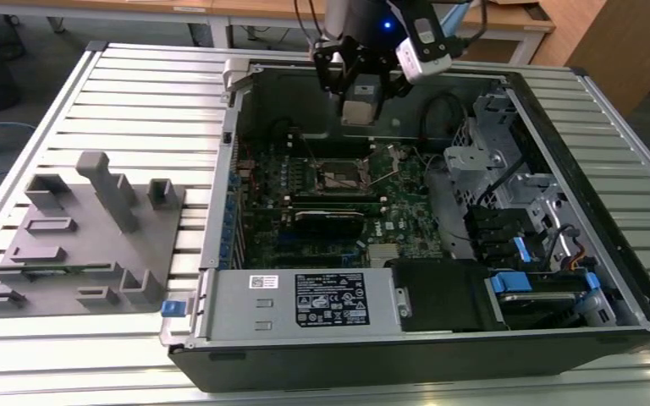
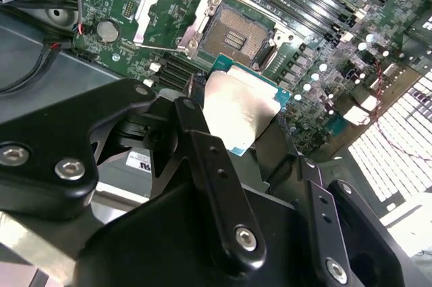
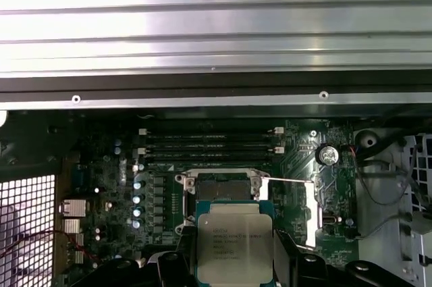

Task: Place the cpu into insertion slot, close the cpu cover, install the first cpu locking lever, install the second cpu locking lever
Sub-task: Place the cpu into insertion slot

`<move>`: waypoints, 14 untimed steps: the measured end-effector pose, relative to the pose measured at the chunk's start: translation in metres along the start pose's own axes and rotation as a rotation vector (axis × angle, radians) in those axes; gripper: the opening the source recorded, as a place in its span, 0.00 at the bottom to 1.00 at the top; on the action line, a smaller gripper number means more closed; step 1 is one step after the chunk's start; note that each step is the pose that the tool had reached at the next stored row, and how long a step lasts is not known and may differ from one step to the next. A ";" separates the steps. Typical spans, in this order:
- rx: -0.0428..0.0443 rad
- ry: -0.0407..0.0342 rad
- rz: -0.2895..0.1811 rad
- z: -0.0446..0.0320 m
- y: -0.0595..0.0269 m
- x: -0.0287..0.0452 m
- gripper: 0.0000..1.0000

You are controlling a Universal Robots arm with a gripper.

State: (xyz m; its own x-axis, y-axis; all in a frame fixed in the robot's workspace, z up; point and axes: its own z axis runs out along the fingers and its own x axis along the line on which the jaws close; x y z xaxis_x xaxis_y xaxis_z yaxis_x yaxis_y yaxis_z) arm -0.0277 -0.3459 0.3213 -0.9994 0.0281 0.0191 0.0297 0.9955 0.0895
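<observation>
Above the insertion slot: the cpu (image 3: pixel 234 243) hangs in the air, clear of the board, with its dull metal top showing in both wrist views.
Grip: the end effector (image 2: pixel 236 115) is clamped on the cpu, a dark finger (image 2: pixel 209 165) pressed against each of two opposite edges.
Insertion slot: the insertion slot (image 2: pixel 239 34) lies bare just past the chip, its contact field uncovered and nothing seated in it.
Cpu cover: the cpu cover (image 2: pixel 200 22) is swung open to one side of the slot, and the board shows through its window.
Motherboard: the motherboard (image 1: pixel 410 190) lies flat on the floor of the computer case (image 1: pixel 415 364), with long black memory slots (image 3: pixel 209 146) beside the slot.
Surroundings: the case rests on a slatted metal tabletop (image 1: pixel 133 76), with a grey fixture block (image 1: pixel 82 241) at the exterior view's left, well apart from the work.
Step in hand: by my reading this is the first step, placing the cpu; closing and locking are not yet done.
What placing calls for: the chip's edges squared to the slot's frame, a level descent, and release only once it sits flat, since a tilted landing could harm the contacts.
</observation>
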 end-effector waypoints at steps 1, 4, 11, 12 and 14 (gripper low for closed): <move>0.0000 0.0000 0.000 0.0013 -0.0001 0.0000 0.54; 0.0004 0.0002 0.000 0.0019 -0.0002 0.0000 0.54; -0.0001 0.0000 0.000 0.0026 -0.0002 -0.0001 0.54; -0.0002 -0.0001 0.000 0.0030 -0.0003 -0.0001 0.54; 0.0001 0.0000 0.000 0.0044 -0.0004 -0.0001 0.54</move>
State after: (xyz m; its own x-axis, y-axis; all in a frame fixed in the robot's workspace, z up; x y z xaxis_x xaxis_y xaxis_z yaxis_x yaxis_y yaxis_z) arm -0.0277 -0.3460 0.3169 -0.9994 0.0281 0.0191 0.0297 0.9956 0.0894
